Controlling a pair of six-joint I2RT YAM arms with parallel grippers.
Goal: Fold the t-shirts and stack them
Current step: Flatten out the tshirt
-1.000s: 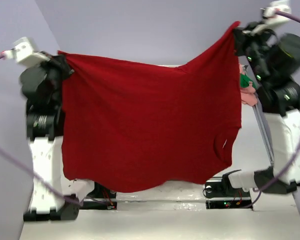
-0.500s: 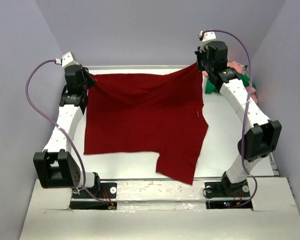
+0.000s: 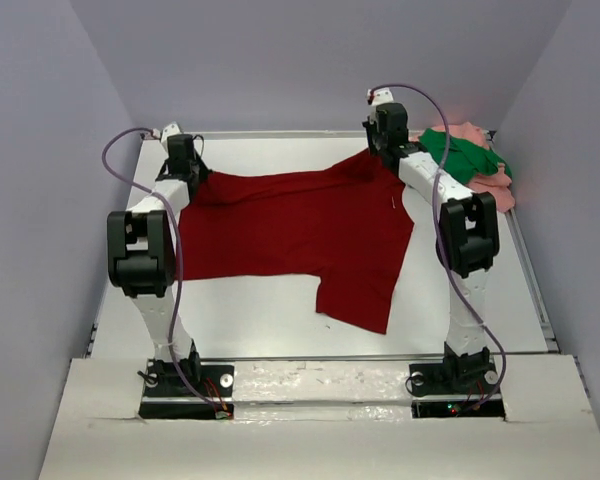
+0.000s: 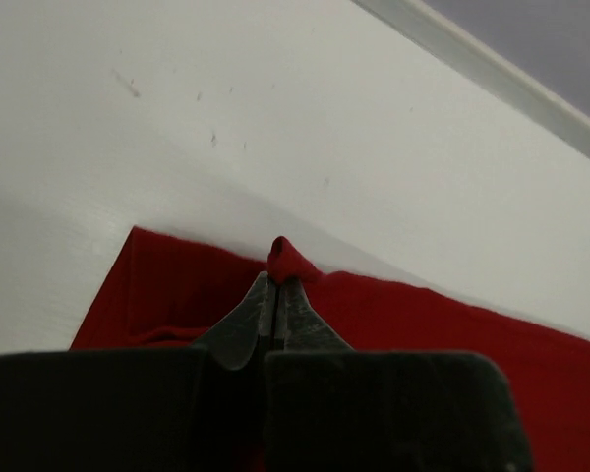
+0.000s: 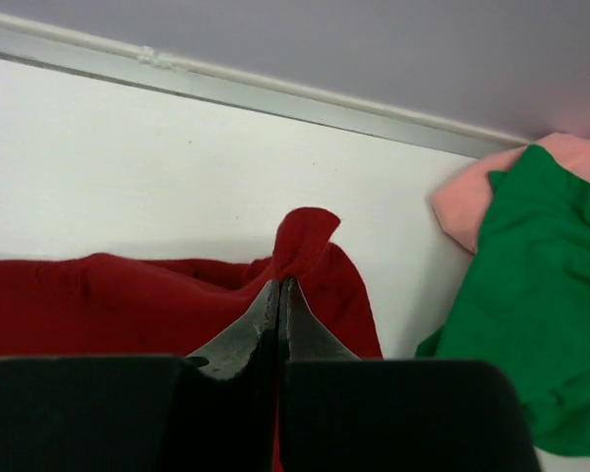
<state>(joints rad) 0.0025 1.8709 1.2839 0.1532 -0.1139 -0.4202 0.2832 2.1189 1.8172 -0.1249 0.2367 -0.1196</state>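
Note:
The dark red t-shirt [image 3: 300, 225] lies spread on the white table, one sleeve hanging toward the near side. My left gripper [image 3: 193, 172] is shut on its far left corner [image 4: 287, 258], low over the table. My right gripper [image 3: 377, 152] is shut on its far right corner [image 5: 305, 236]. The bright green t-shirt [image 3: 462, 155] lies crumpled on the salmon pink t-shirt [image 3: 495, 180] at the far right; both show in the right wrist view, green [image 5: 541, 295] over pink [image 5: 467, 202].
The table's raised far edge [image 3: 280, 133] runs along the back wall, close behind both grippers. A rail [image 3: 530, 270] borders the table's right side. Bare table [image 3: 250, 300] lies in front of the red shirt.
Both arms have swung the red shirt from hanging up high down and away, laying it flat on the table. The grippers moved to the far edge and lower.

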